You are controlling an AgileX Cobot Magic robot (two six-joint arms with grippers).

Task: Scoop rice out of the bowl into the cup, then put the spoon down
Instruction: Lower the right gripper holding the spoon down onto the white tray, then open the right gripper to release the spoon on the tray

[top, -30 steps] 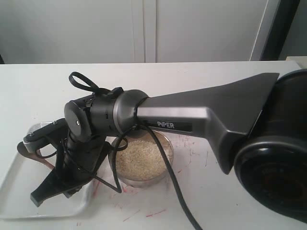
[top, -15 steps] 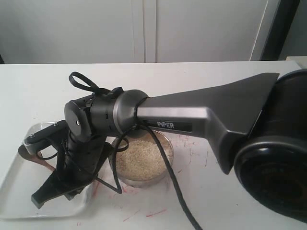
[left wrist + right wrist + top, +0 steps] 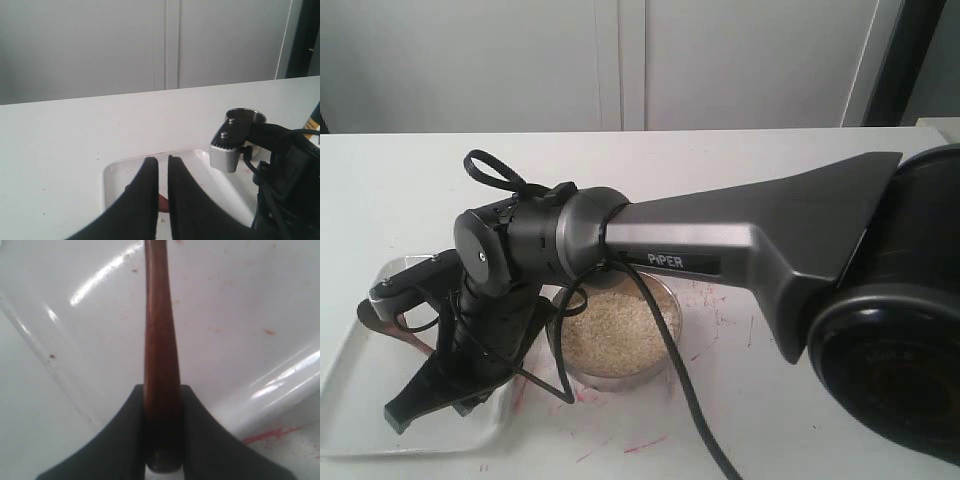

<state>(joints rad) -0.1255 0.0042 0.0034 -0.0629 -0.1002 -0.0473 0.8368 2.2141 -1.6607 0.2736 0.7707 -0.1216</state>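
On the white surface [image 3: 800, 160], the right arm [image 3: 720, 240] reaches across the rice-filled bowl [image 3: 617, 335] to the white tray [image 3: 360, 400]. Its jaws clamp the spoon [image 3: 161, 365] handle above the tray; left jaws nearly shut, empty.

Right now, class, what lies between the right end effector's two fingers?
The spoon handle, clamped between the right end effector's fingers above the white tray, shown in the right wrist view.
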